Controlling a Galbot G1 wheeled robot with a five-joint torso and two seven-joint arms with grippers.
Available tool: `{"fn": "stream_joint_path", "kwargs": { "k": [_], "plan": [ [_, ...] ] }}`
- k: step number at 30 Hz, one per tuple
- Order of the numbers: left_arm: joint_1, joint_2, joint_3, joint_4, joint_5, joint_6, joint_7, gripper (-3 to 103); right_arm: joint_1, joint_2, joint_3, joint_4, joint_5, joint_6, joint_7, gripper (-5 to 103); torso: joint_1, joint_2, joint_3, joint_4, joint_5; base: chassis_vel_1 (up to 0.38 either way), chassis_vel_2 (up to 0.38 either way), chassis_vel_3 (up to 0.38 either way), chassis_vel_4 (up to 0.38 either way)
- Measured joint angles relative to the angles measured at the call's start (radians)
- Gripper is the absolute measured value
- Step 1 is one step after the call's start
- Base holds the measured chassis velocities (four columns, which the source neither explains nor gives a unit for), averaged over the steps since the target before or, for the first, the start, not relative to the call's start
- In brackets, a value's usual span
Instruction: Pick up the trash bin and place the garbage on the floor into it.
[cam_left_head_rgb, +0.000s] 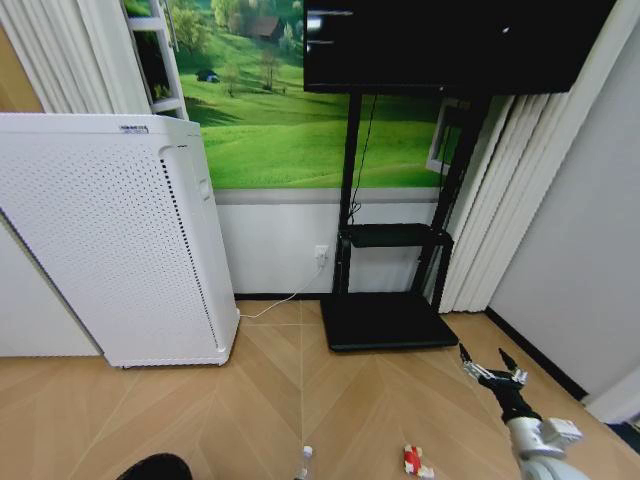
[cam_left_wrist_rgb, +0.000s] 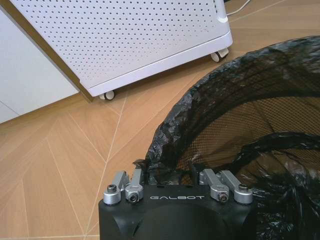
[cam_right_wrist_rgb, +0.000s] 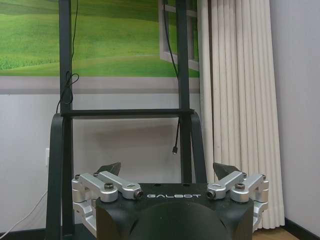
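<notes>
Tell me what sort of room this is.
Probably a living-room mock-up or showroom: a dark screen on a black stand, a white perforated appliance, a meadow mural and curtains over a wood floor.

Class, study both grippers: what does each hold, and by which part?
The left gripper grips the trash bin by its near, bag-lined rim. The right gripper is open, holding nothing.

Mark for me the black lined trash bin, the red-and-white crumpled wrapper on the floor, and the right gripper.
Black round trash bin with bin liner (cam_left_wrist_rgb: 235, 100): left wrist view, on the liner-covered rim.
Red-and-white crumpled wrapper (cam_left_head_rgb: 416, 461): head view, on its middle.
Right gripper (cam_left_head_rgb: 492, 362): head view, midway between its spread fingertips.
</notes>
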Motion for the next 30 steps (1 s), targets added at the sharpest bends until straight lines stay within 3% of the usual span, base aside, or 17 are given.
{"fn": "stream_joint_path", "kwargs": {
  "k": [14, 19, 21, 23, 25, 30],
  "plan": [
    [-0.009, -0.01, 0.004, 0.006, 0.006, -0.021, -0.004, 40, 0.002, 0.0, -0.004, -0.002, -0.004, 0.003, -0.001, 100, 0.0, 0.0, 0.0, -0.0001, -0.0008, 0.0, 0.0, 0.0, 0.0],
    [-0.022, -0.02, 0.008, -0.011, 0.035, -0.054, -0.003, 40, 0.001, 0.0, -0.004, -0.004, -0.005, 0.007, -0.001, 100, 0.0, 0.0, 0.0, -0.0002, -0.0037, 0.0, 0.0, 0.0, 0.0],
    [-0.024, -0.022, 0.008, -0.037, 0.043, -0.062, -0.004, 32, 0.001, 0.001, -0.004, -0.004, -0.007, 0.009, -0.002, 100, 0.0, 0.0, 0.0, -0.0004, -0.0022, 0.0, 0.0, 0.0, 0.0],
    [-0.024, -0.022, 0.008, -0.037, 0.043, -0.062, -0.004, 32, 0.001, 0.001, -0.004, -0.004, -0.007, 0.009, -0.002, 100, 0.0, 0.0, 0.0, -0.0004, -0.0022, 0.0, 0.0, 0.0, 0.0],
    [-0.029, -0.026, 0.009, -0.06, 0.044, -0.064, -0.006, 18, 0.001, 0.003, -0.003, -0.004, -0.009, 0.009, -0.002, 100, 0.0, 0.0, 0.0, -0.0001, -0.0024, 0.0, 0.0, 0.0, 0.0],
    [-0.031, -0.03, 0.008, -0.102, 0.044, -0.067, -0.01, 13, -0.001, 0.006, -0.003, -0.005, -0.013, 0.012, -0.003, 100, 0.0, 0.0, 0.0, -0.0003, -0.0014, 0.0, 0.0, 0.0, 0.0]
  ]
}}
